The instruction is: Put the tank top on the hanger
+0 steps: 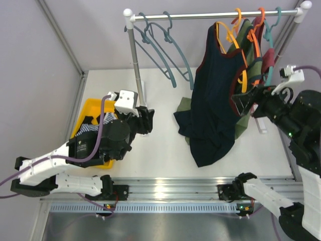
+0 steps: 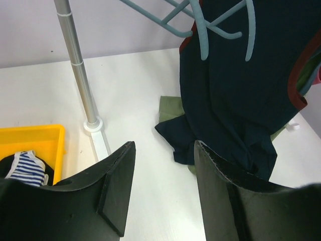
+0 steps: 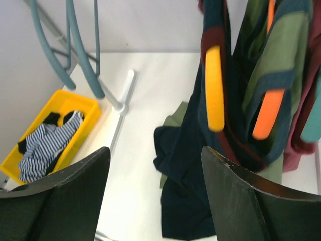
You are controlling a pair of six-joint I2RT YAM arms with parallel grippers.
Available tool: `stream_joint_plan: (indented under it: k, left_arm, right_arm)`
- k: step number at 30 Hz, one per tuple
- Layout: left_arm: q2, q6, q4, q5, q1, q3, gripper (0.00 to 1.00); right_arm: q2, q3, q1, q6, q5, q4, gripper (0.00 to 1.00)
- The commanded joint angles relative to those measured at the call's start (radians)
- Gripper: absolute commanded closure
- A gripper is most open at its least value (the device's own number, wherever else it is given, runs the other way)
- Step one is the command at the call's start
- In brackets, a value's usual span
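The navy tank top [image 1: 213,95] with maroon trim hangs from the rack on the yellow-orange hanger [image 1: 226,34], and its hem pools on the white table. In the right wrist view one yellow hanger arm [image 3: 214,88] pokes out of a maroon-edged armhole of the tank top [image 3: 193,165]. My right gripper [image 1: 246,103] is open just right of the top's side edge, holding nothing. My left gripper [image 1: 145,119] stands open over bare table left of the top, well apart from it. The left wrist view shows the tank top [image 2: 235,90] ahead and to the right.
An olive-green top [image 1: 246,37] on a red-orange hanger [image 1: 258,35] hangs behind the tank top. Blue-grey hangers [image 1: 168,50] hang at the rod's left. The rack post [image 1: 135,60] stands by a yellow bin [image 1: 83,111] holding a striped garment [image 1: 90,128]. Olive cloth [image 2: 169,105] lies under the tank top's hem.
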Motion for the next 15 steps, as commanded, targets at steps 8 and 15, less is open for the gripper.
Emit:
stream_joint_plan:
  k: [8,15]
  left_arm:
    - [-0.077,-0.206,-0.114,0.003,0.002,-0.153,0.44]
    - [-0.099,-0.381,-0.192,0.048,0.002,-0.292,0.44]
  right_arm:
    - [-0.328,-0.435,-0.012,0.031,-0.082,-0.045,0.00]
    - [-0.425,-0.599,-0.012,0.073,-0.044,-0.051,0.00]
